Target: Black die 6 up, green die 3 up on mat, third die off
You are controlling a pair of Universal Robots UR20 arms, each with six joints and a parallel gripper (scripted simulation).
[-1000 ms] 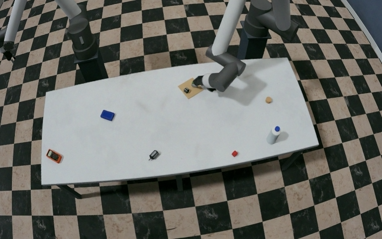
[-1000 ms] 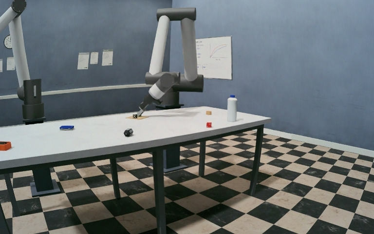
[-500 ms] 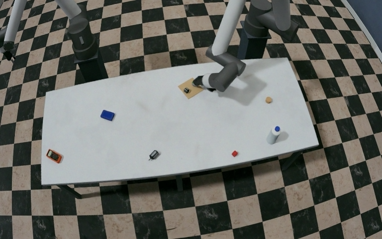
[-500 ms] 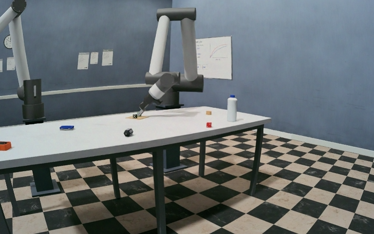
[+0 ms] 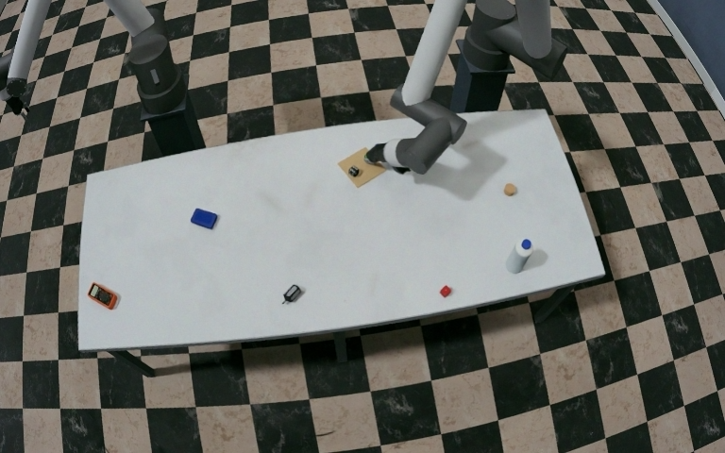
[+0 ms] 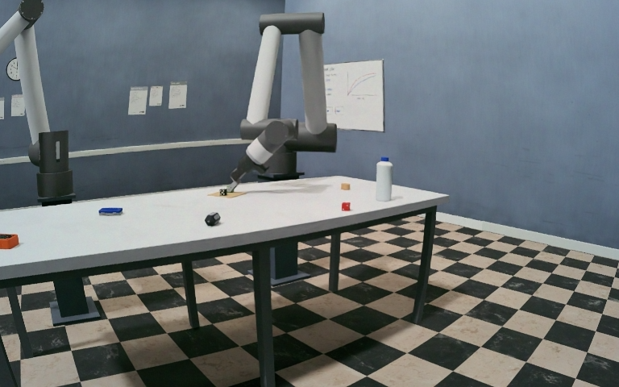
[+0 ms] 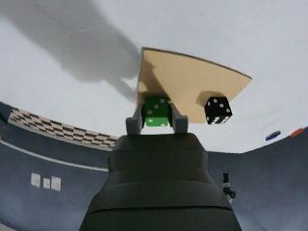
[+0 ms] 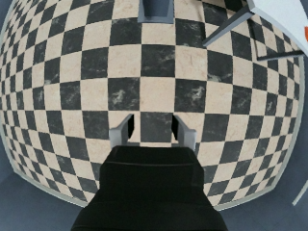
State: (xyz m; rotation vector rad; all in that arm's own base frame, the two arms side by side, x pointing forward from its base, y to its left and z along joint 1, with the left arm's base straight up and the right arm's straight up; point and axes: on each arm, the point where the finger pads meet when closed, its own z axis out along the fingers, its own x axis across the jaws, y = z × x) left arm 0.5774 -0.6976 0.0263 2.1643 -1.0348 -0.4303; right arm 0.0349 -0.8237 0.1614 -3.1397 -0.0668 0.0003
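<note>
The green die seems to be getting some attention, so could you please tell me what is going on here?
The left tool is closed on the green die at the mat. The black die sits nearby on the mat, untouched. The red die lies well off the mat, where it belongs. The right tool is open beyond the table, holding nothing.
</note>
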